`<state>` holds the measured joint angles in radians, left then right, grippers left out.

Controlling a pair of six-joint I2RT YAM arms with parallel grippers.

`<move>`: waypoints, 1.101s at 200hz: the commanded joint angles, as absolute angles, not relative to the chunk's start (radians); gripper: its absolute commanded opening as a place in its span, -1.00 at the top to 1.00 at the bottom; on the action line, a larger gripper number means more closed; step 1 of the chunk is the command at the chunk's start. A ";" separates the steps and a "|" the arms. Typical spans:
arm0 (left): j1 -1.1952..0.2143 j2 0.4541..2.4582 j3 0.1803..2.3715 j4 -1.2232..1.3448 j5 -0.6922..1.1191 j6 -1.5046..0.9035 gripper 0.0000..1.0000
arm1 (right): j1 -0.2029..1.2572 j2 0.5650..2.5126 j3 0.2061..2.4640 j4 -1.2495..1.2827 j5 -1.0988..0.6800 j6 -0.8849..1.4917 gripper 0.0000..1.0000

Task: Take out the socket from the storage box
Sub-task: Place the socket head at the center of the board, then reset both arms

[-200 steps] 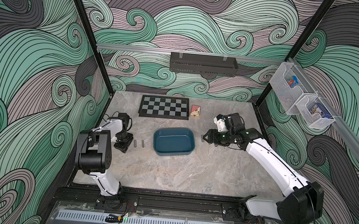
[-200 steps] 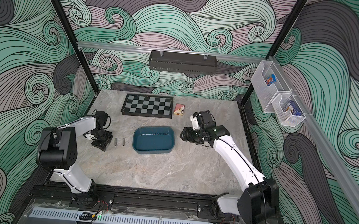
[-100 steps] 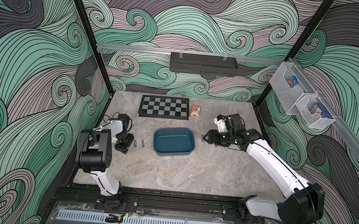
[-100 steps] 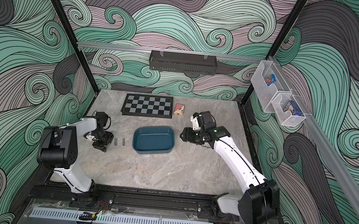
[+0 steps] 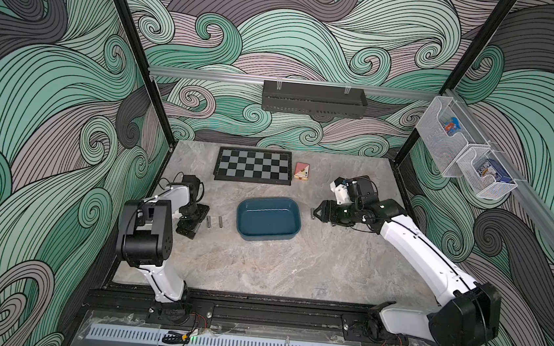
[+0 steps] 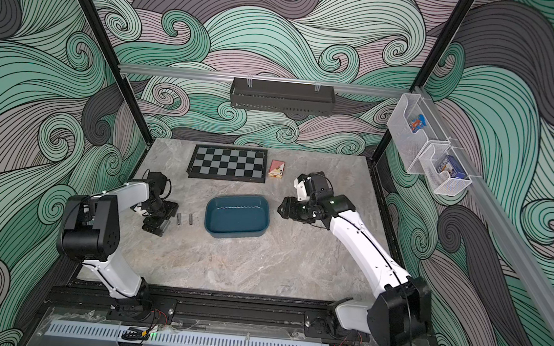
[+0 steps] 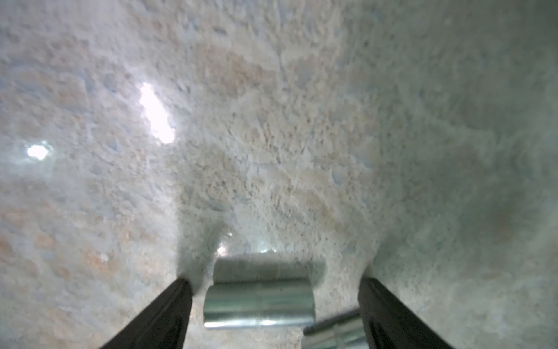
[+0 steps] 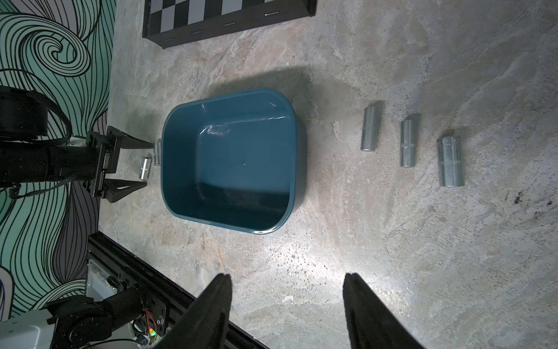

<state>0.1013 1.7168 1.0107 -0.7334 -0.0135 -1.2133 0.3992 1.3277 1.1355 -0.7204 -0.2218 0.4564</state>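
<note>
While the storage box (image 5: 267,219) lay empty, a socket (image 7: 259,302) lay loose at its nine o'clock inside the wide-open left claw (image 7: 274,282), axis spanning the gap; the right claw (image 8: 287,275) gaped empty.

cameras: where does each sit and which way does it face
Top views: high in front, looking down on the table; left arm, right arm show.
Left wrist: on its arm, facing down at a socket between the fingers of the left tool.
Right wrist: on its arm, facing the storage box; fingers of the right tool show.
Top and right wrist views share the storage box.
</note>
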 commanded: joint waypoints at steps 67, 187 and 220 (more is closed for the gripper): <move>0.088 1.311 1.149 -0.671 -0.179 -0.853 -0.97 | 0.402 1.320 1.149 -0.697 -0.109 0.415 -0.44; -0.081 1.240 0.302 0.765 -0.303 -0.088 -0.97 | 0.257 1.224 0.304 0.670 0.448 0.000 -0.97; -0.057 1.441 0.286 1.015 -0.206 -0.013 -0.97 | 0.173 1.324 0.324 0.789 0.392 -0.018 -0.97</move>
